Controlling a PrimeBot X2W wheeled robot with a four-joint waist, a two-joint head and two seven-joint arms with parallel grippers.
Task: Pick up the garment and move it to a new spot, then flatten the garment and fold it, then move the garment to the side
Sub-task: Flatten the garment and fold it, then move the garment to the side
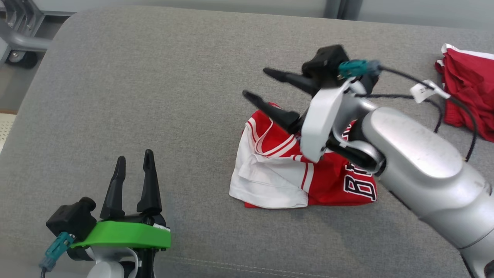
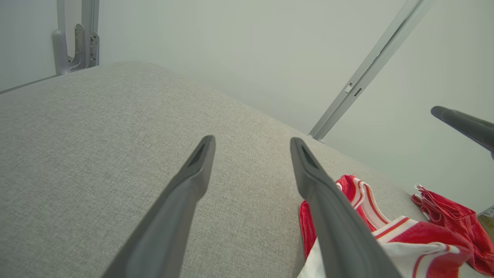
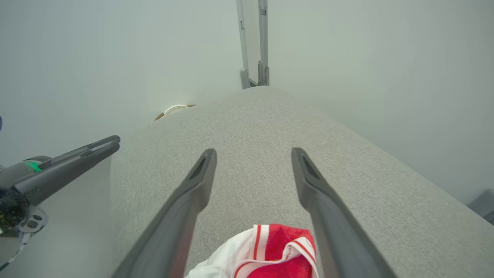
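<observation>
The right hand [image 1: 255,82], released, hovers over the folded red-and-white jersey [image 1: 278,173] on the grey fabric worktop [image 1: 154,77], probably poised to grasp it; the left hand [image 1: 135,155], also released, rests clear.

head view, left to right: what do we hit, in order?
wheeled metal frame → left gripper, jaws apart → red and white jersey → second red garment. The right gripper is left out because it overlaps the jersey.
</observation>
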